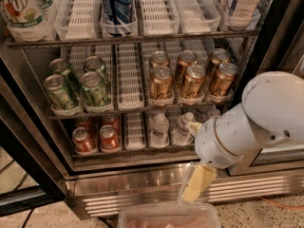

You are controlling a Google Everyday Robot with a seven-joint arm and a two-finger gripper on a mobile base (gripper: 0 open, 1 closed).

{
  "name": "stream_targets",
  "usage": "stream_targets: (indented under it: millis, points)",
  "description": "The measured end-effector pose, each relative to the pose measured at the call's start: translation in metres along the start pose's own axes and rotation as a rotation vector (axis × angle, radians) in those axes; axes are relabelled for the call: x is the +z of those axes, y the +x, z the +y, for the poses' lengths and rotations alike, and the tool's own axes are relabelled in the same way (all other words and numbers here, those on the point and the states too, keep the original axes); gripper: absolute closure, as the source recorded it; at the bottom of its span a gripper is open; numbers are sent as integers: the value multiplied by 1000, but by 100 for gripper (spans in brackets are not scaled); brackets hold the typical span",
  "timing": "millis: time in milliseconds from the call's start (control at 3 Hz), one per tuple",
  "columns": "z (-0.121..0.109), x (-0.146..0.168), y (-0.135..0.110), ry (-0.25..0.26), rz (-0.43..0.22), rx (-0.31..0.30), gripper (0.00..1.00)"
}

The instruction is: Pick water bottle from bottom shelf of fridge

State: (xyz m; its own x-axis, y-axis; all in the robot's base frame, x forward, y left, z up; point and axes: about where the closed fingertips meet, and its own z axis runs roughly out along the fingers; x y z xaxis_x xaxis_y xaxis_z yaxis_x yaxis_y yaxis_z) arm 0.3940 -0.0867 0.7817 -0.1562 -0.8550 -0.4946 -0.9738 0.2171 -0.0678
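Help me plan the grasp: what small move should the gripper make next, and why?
Probably lower the gripper a little more to line up with the bottles on the bottom shelf. It hangs in front of that shelf, one finger by the bottles and the other before the ribbed base panel, while the nearest water bottle stands upright, slightly leftward in the view, close beside the arm.

Speckled floor, orange cable btm right.
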Motion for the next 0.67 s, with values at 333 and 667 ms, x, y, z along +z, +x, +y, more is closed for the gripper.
stream_targets:
  millis: [333,667]
  points:
    - [0,13,3,31,-14,19,0]
    - [-4,44,22,81,-69,75,0]
